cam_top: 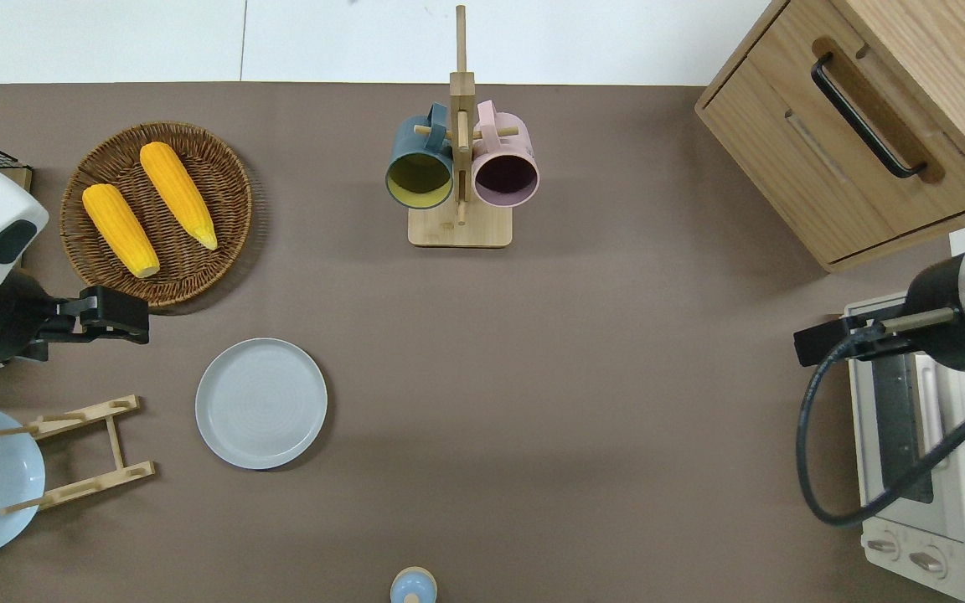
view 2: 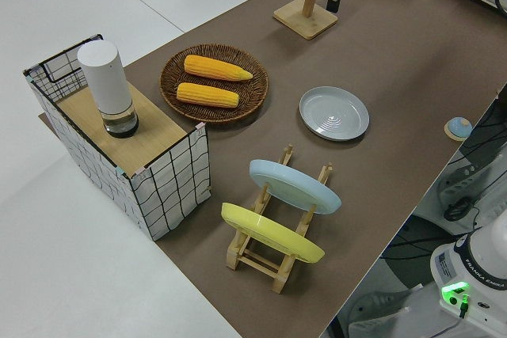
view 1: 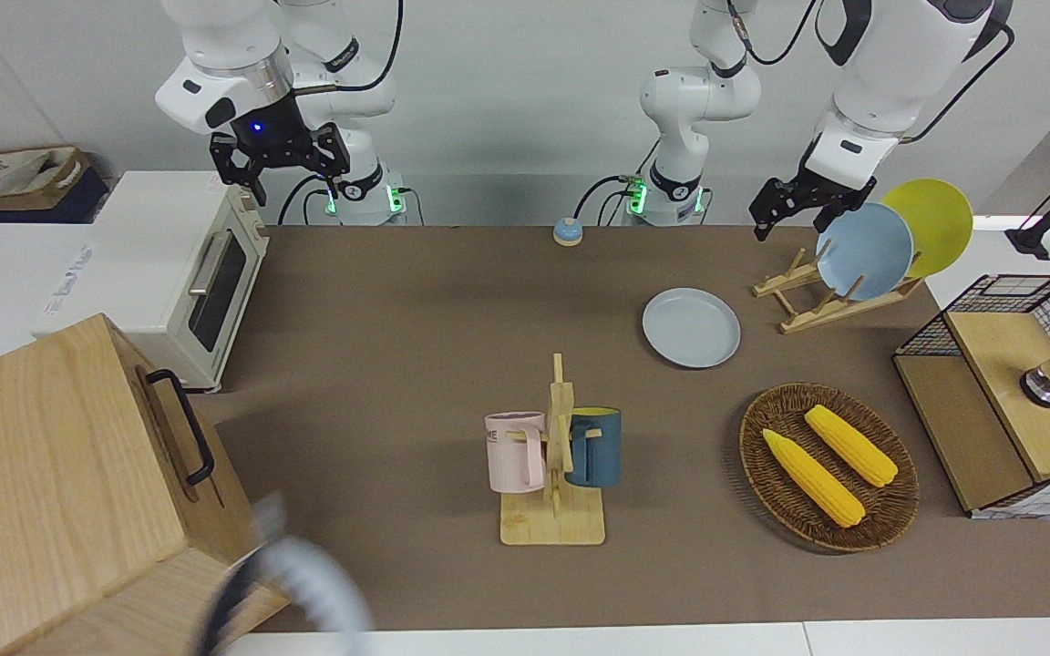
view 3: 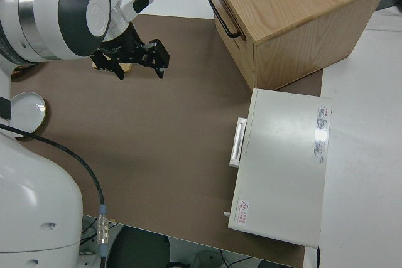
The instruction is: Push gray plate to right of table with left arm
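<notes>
The gray plate (cam_top: 261, 403) lies flat on the brown table (cam_top: 583, 377), toward the left arm's end, with bare tabletop stretching from it toward the right arm's end. That open run is why a push suits the job: nothing stands in the path between the plate and the toaster oven (cam_top: 910, 452) at the right arm's end.

The left gripper (cam_top: 114, 315) hangs in the air off the plate, over the table just by the rim of the wicker basket (cam_top: 235, 180) that holds 2 corn cobs (cam_top: 178, 194). It touches nothing. From the front view its fingers look apart, with nothing between them. Sitting on the side of the plate away from the right arm's end, it appears placed so that it can drop beside the plate's rim and shove it across; that contact is not yet made.

Close to the plate, toward the left arm's end, stands a wooden plate rack (cam_top: 105, 414) carrying a blue plate (view 1: 864, 251) and a yellow plate (view 1: 931, 223) on edge, which the arm will likely need to clear as it lowers. A wooden mug stand (cam_top: 459, 222) with 2 mugs sits farther from the robots than the plate, and a small bell (cam_top: 412, 586) sits nearer, so both lie off a straight push line.

The right arm is parked; its gripper (view 1: 277, 164) has its fingers spread.
</notes>
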`<action>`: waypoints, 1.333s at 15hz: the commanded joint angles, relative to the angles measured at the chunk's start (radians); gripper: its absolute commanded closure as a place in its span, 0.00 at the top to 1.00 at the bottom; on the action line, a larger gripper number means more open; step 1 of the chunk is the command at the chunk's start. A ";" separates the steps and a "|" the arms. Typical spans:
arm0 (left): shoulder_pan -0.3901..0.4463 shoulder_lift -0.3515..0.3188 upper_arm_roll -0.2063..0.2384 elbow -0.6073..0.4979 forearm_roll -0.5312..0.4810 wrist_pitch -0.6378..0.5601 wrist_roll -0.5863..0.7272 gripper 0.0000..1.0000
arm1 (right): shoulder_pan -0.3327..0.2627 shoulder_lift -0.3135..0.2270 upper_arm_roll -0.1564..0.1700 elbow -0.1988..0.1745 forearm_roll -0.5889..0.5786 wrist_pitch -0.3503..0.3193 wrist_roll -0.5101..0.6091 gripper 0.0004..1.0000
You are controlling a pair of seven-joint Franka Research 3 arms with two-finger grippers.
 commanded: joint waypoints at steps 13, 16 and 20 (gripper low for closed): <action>0.002 0.006 0.039 0.013 0.017 -0.011 0.000 1.00 | -0.019 -0.003 0.014 0.009 0.006 -0.013 0.013 0.98; 0.006 0.003 0.039 0.010 0.006 -0.011 0.007 1.00 | -0.019 -0.003 0.014 0.009 0.004 -0.013 0.013 0.98; 0.009 0.002 0.039 -0.073 0.008 0.039 0.010 1.00 | -0.019 -0.003 0.015 0.009 0.006 -0.013 0.013 0.98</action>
